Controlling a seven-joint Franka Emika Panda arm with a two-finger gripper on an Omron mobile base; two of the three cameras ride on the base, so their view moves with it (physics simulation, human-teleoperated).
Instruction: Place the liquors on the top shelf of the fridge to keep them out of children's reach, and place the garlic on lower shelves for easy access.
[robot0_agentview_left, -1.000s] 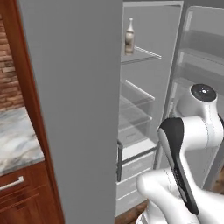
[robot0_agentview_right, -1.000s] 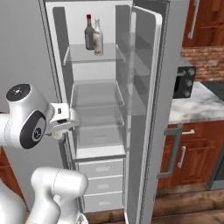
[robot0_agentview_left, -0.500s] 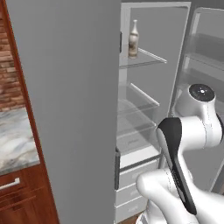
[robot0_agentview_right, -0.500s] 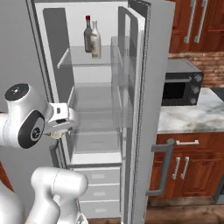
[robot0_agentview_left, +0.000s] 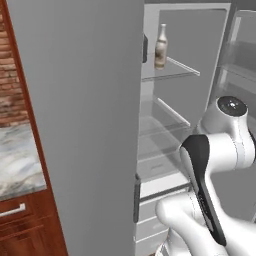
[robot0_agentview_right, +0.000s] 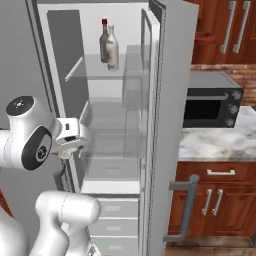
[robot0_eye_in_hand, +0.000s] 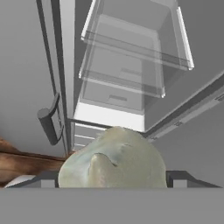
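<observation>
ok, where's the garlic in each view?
Left base view: not in it.
Right base view: garlic, small pale lump at the hand, left of middle, at the fridge opening.
Hand view: bottom centre, large, between the fingertips.
Shared landmark: the pale cream liquor bottle on the top shelf.

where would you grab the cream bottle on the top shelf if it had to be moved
Grip the pale cream bottle around its wide lower body, coming in level from the fridge's open front. It stands upright on the top shelf, and its neck is slim. The red-capped dark bottle stands close beside it, so closing on the free sides looks safer.
</observation>
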